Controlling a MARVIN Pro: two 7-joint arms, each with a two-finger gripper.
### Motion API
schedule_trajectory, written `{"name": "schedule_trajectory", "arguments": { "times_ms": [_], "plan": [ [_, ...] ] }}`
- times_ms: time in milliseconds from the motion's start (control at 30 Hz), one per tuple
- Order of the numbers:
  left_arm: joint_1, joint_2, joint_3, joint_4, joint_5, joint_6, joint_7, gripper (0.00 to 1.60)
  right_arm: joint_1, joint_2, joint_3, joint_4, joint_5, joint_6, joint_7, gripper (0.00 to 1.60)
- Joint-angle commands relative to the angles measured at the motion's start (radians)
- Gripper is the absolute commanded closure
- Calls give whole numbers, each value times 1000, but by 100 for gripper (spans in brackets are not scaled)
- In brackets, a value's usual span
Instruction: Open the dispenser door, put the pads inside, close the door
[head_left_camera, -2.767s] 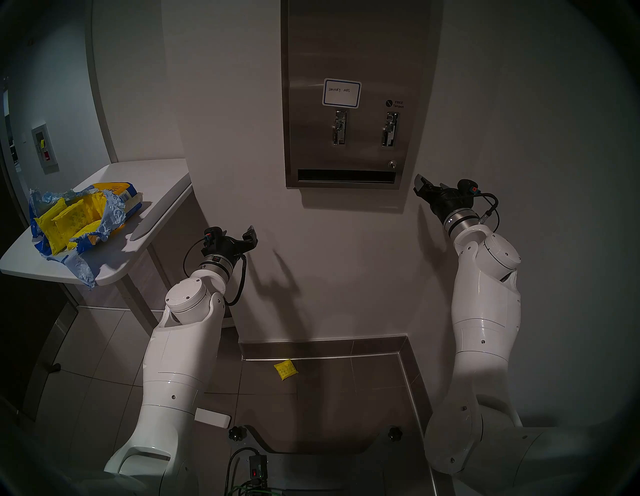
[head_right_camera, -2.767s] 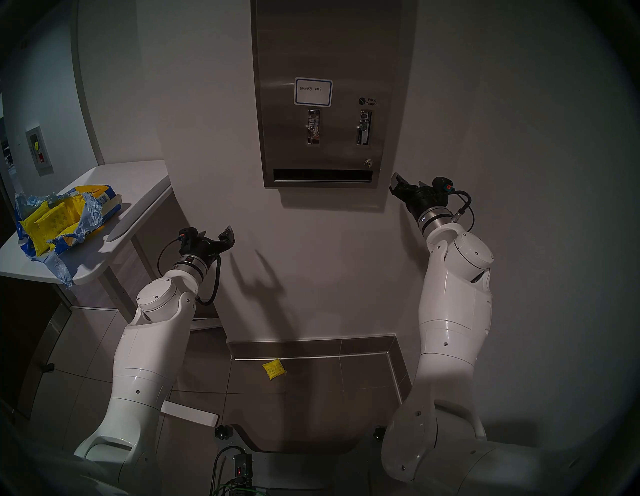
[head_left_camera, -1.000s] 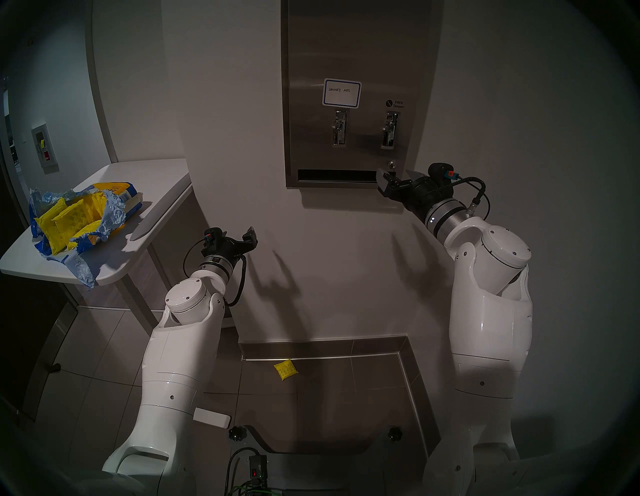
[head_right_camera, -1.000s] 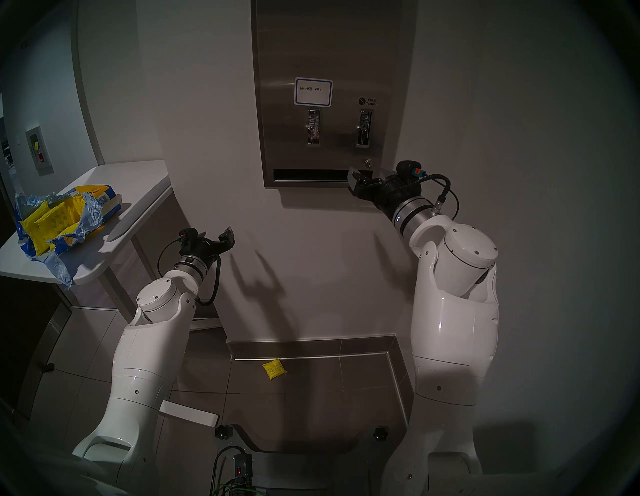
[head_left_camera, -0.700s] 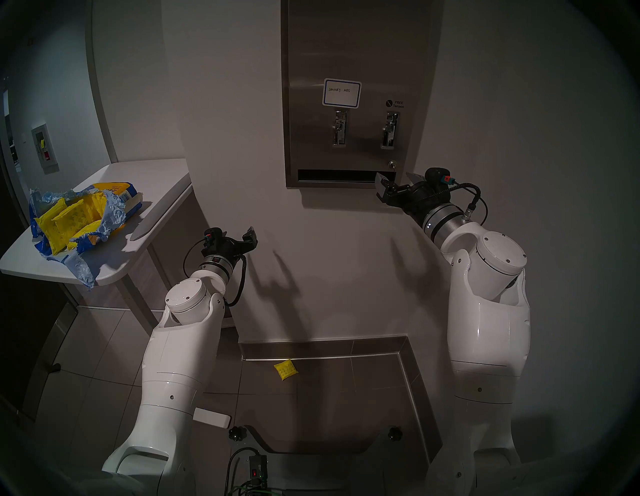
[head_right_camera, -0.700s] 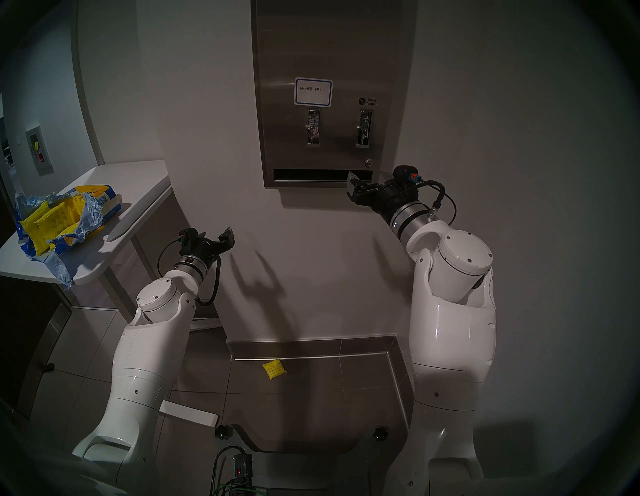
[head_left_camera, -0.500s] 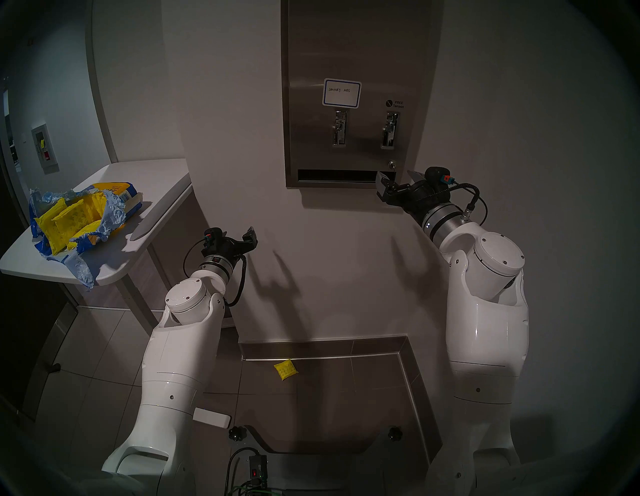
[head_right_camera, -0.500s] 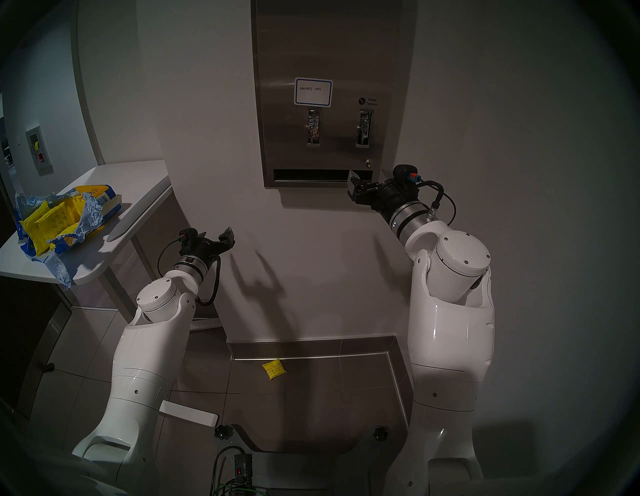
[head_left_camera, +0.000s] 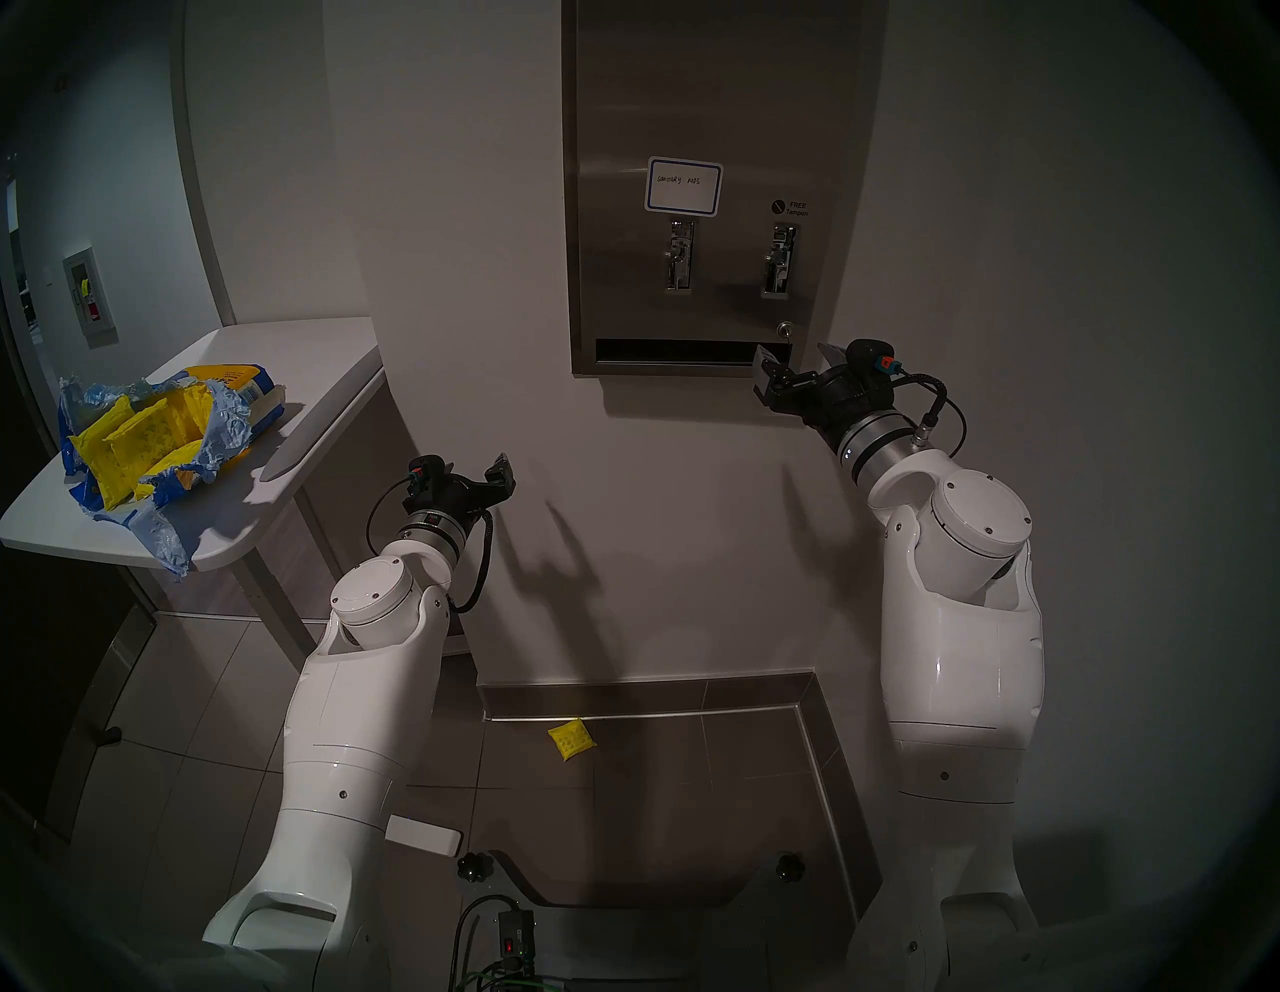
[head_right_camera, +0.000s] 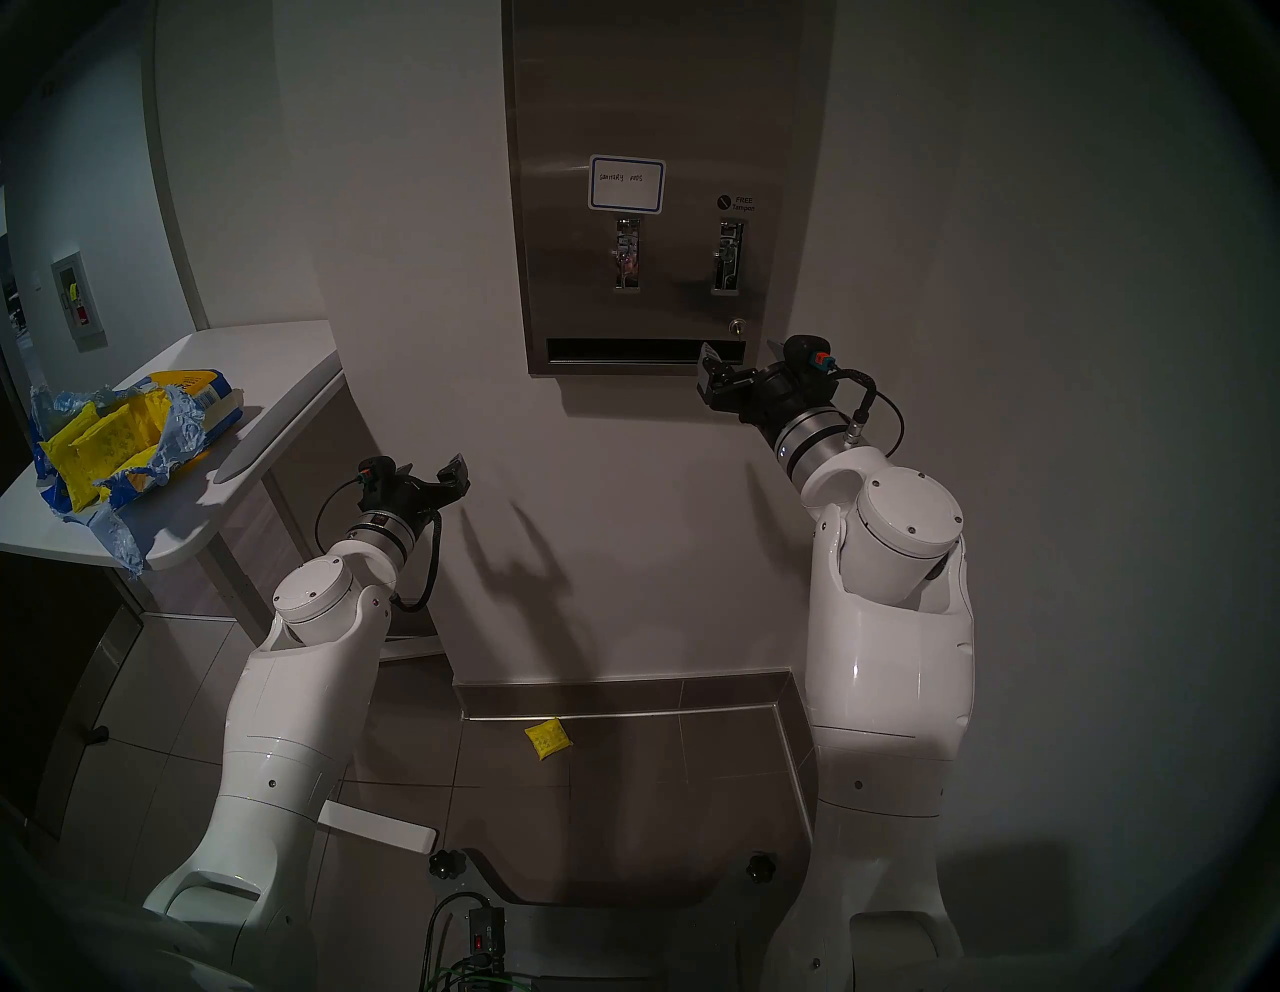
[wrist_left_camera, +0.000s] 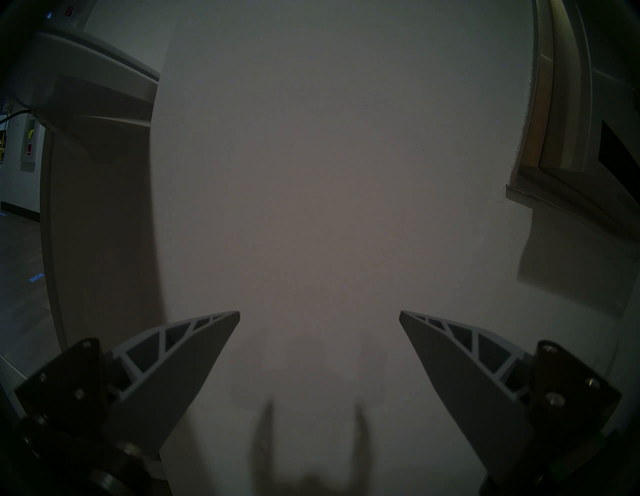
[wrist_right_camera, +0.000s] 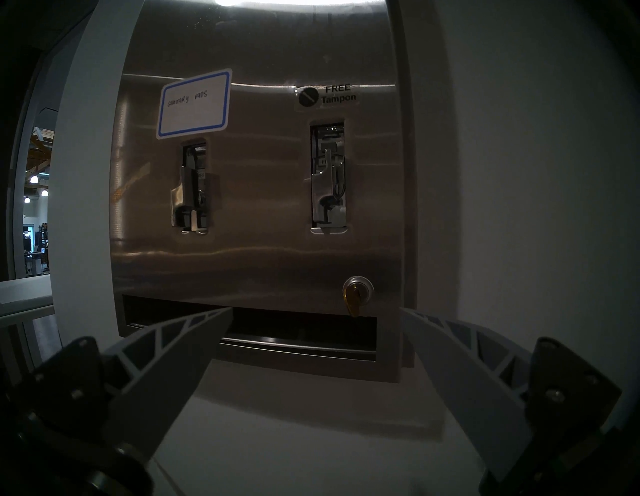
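Grey floor tiles (head_left_camera: 692, 762) meet a pale wall (head_left_camera: 692, 519). Left of the empty, wide-open left gripper (head_left_camera: 500, 478), a white shelf (head_left_camera: 312, 388) bears a torn blue-and-yellow plastic bag (head_left_camera: 166, 443) holding bright yellow squarish pad packets (head_left_camera: 138, 443); one yellow packet (head_left_camera: 571, 740) lies below. The empty, wide-open right gripper (wrist_right_camera: 315, 313) faces the shut brushed-steel dispenser door (wrist_right_camera: 259, 256), its horizontal slot (wrist_right_camera: 298, 322) just ahead.

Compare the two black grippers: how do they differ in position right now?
The right gripper is raised at the lower right corner of the brushed-steel dispenser door, one finger in front of its horizontal slot; the left gripper hangs lower, facing bare white wall, away from the door. Both are open and empty.
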Motion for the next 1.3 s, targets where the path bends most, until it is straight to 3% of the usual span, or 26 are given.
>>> {"name": "schedule_trajectory", "arguments": {
  "times_ms": [0,967,1033,1067,1100,1267],
  "plan": [
    [-32,0,-2,-33,0,-14,0,0,57,2,-6,3,-2,-50,-6,0],
    [-32,5,3,-33,-6,-15,5,0,122,22,-8,97,-14,-94,-16,0],
    [-32,5,3,-33,-6,-16,5,0,123,23,-9,100,-13,-95,-17,9],
    [-32,5,3,-33,-6,-16,5,0,124,24,-10,102,-13,-95,-17,24],
    [-32,5,3,-33,-7,-16,5,0,126,24,-11,109,-13,-97,-18,65],
    [-32,6,4,-33,-8,-16,6,0,131,25,-16,121,-13,-98,-20,68]
  ]
}}
